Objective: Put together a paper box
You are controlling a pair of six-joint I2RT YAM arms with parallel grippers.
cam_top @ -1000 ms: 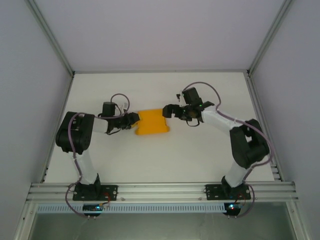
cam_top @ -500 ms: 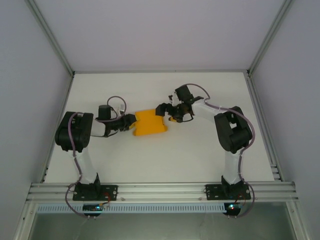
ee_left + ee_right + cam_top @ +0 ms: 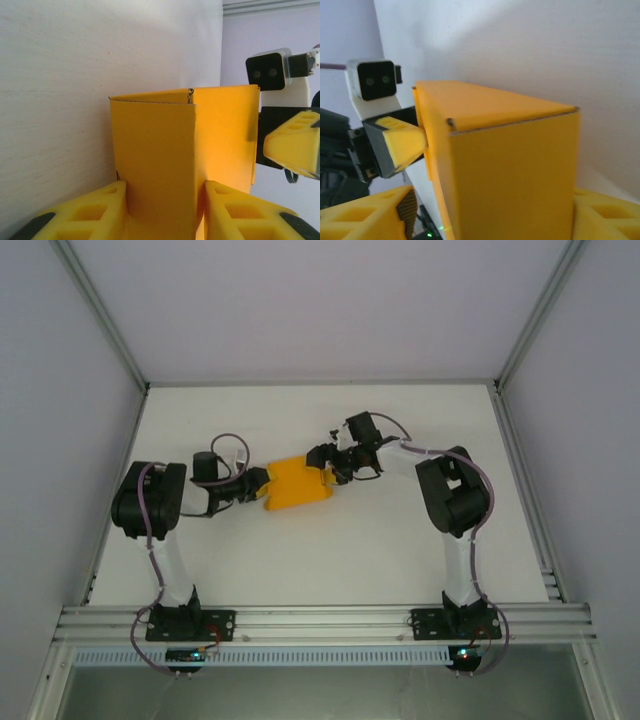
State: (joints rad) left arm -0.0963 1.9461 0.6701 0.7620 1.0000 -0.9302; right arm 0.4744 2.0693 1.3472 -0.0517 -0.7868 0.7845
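Your paper box (image 3: 295, 485) is at mid-bench, caught between the two hands.
Left hand (image 3: 262, 486) is clamped on one end of the box, its yellow fingers (image 3: 95, 215) pressed to both sides. Right hand (image 3: 325, 462) straddles the other end with fingers (image 3: 365, 220) apart; you can see a gap at one of them in the right wrist view. Box is folded up, seam edge showing. White bench (image 3: 330, 550), pale walls (image 3: 300, 300), aluminium rail (image 3: 320, 620) along the near edge.

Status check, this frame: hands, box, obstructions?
Left hand clamped on paper box. Right hand straddling its opposite end, grip unconfirmed. Box folded up. Nothing obstructing.
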